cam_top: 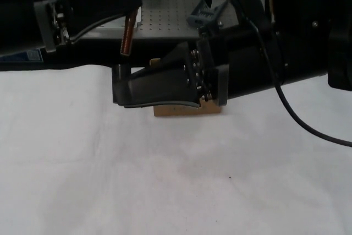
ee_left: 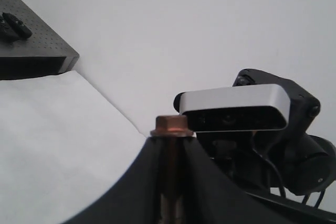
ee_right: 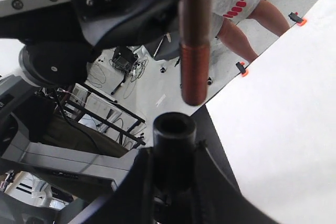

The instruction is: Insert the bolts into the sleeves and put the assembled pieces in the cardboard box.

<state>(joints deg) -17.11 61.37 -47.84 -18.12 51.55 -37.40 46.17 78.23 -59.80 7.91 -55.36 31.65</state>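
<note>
High view: left gripper (cam_top: pixel 131 16) at approx. 10 o'clock, jaws pinched narrow on the upper part of the copper bolt (cam_top: pixel 127 37). The bolt hangs upright, threaded end down, head just above the fingers. Left wrist view has the bolt (ee_left: pixel 169 125) w/ its hex head just above the two fingers; lower shank cut off at the frame edge.

Right gripper (cam_top: pixel 122 86) sits at centre, its arm stretching off toward 3 o'clock, jaws clamped on the black sleeve (cam_top: pixel 121 73). It's black on black, so the outline is hard to sep. from the fingers. The sleeve is at 6 o'clock of the bolt, near but w/ a gap, bolt tip not in the bore.

Right wrist view: sleeve (ee_right: pixel 175 128) w/ open mouth toward the bolt (ee_right: pixel 195 51). Threaded end is just off the mouth, not touching; upper part is cut off.

Cardboard box (cam_top: pixel 187 110) at 4 o'clock of the sleeve, mostly hidden behind the right arm; inside can't be seen. White-covered desk (cam_top: pixel 165 180); perforated plate (cam_top: pixel 165 12) at 12 o'clock.
</note>
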